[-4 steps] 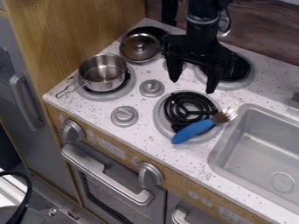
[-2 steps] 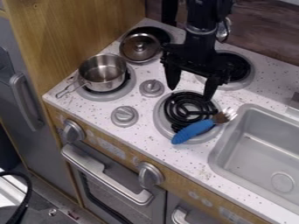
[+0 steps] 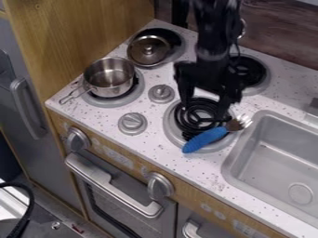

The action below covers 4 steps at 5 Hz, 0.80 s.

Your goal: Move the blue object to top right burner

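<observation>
Camera view: the black tool is hanging above the front right burner, on the upper left side of the blue-handled fork. Its two fingers are pointing downward and standing wide apart, and the tool is gripping nothing. Motion is blurring the tool and the arm, which is entering from the top edge.

The fork is lying diagonally across the lower right part of the front right burner. Its blue grip is pointing toward the front edge of the worktop; its tines are pointing up and to the right, extending past the burner ring to near the corner of the sink.

The back right burner, the destination, is sitting behind and to the right of the tool, with the arm partly covering it. A steel saucepan is resting on the front left burner, its wire handle pointing down and left. Behind it, a round lid is partly covering the back left burner. Two grey knobs are standing on the worktop between the left and right burners.
</observation>
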Available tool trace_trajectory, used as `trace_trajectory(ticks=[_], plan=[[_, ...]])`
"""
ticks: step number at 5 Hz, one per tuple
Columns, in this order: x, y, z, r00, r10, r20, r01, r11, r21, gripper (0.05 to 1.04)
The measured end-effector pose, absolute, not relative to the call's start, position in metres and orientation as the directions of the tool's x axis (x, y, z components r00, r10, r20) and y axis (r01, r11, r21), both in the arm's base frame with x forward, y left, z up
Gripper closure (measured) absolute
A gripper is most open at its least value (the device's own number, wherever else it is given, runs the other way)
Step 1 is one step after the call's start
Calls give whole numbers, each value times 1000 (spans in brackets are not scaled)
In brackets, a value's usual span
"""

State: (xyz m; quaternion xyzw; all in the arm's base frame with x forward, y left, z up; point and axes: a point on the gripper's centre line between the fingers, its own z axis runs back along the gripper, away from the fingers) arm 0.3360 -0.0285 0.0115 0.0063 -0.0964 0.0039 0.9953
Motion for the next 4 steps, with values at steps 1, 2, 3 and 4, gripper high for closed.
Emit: trace_trajectory(ticks=[1,2,3,4], plan=[[342,-33,-20,979,-23,202,26,1000,-15,88],[350,-36,-39,975,-66,211,73,997,-25,88],[354,-37,-52,978,-96,186,103,994,-32,87],[355,-38,-56,979,-96,178,106,993,-45,109]])
